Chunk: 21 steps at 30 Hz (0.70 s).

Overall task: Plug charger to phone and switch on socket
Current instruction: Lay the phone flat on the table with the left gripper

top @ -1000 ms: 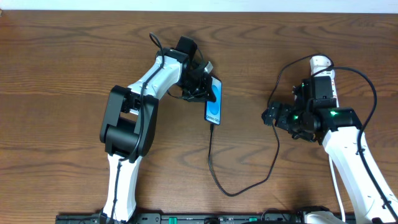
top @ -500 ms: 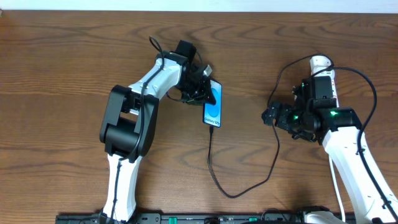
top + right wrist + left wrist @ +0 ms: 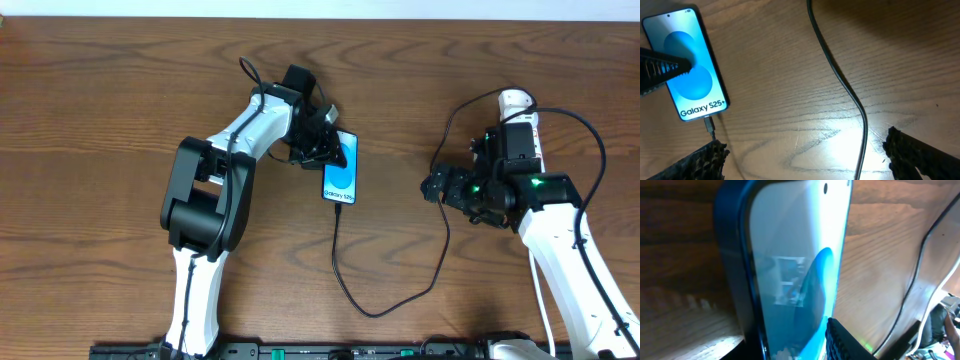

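The phone (image 3: pixel 339 172) lies on the wooden table with its light-blue "Galaxy S25+" screen (image 3: pixel 692 75) up. My left gripper (image 3: pixel 320 140) is opening at its upper left edge, with one finger (image 3: pixel 840 339) across the screen (image 3: pixel 800 270). The charger cable (image 3: pixel 340 260) runs from a connector (image 3: pixel 709 122) at the phone's bottom edge, loops forward, then rises to my right gripper (image 3: pixel 437 188). That gripper (image 3: pixel 805 155) is open, with the cable (image 3: pixel 840 80) passing between its fingers untouched. The white socket (image 3: pixel 515 103) shows its rounded end behind the right arm; the rest is hidden.
A black rail (image 3: pixel 300 352) runs along the table's front edge. The right arm's black cable (image 3: pixel 598 140) arcs beside the socket. A white cord (image 3: pixel 541 295) hangs beside the right arm near the front.
The phone has shifted a little left and toward the front and turned slightly, carried by my left gripper. The right arm has not moved.
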Motion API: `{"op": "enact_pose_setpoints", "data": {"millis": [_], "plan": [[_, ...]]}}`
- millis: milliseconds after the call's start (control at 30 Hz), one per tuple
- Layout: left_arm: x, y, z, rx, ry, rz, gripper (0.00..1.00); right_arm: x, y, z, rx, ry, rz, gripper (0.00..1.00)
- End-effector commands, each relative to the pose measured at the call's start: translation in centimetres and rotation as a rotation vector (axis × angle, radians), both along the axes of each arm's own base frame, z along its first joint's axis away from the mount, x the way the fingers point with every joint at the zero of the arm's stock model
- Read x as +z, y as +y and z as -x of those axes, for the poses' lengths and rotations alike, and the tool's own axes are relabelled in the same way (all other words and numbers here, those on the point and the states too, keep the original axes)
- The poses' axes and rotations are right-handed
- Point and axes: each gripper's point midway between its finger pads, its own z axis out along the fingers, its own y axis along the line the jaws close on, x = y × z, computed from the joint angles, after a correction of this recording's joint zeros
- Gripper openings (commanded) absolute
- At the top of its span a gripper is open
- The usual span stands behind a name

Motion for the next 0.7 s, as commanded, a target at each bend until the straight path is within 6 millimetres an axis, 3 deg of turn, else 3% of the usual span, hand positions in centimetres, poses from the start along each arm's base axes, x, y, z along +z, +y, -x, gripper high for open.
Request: {"op": "enact_pose_setpoints", "data": {"millis": [0, 100, 333, 400, 667], "plan": [[-0.26, 0.37, 0.02, -0.001, -0.006, -0.021, 0.34, 0.6, 0.19, -0.28, 0.004, -0.015, -0.008, 0.99], [-0.28, 0.39, 0.01, -0.001, -0.007, -0.022, 0.44, 0.59, 0.19, -0.27, 0.004, -0.015, -0.007, 0.99], [-0.79, 1.15, 0.01, 0.003, -0.01, -0.074, 0.57, 0.51, 0.17, -0.16, 0.004, -0.011, -0.007, 0.99], [-0.79, 1.17, 0.03, 0.004, -0.009, -0.074, 0.69, 0.51, 0.17, -0.16, 0.004, -0.011, -0.007, 0.99], [-0.8, 1.23, 0.08, 0.005, -0.005, -0.076, 0.75, 0.54, 0.17, -0.27, 0.004, -0.015, -0.007, 0.99]]}}
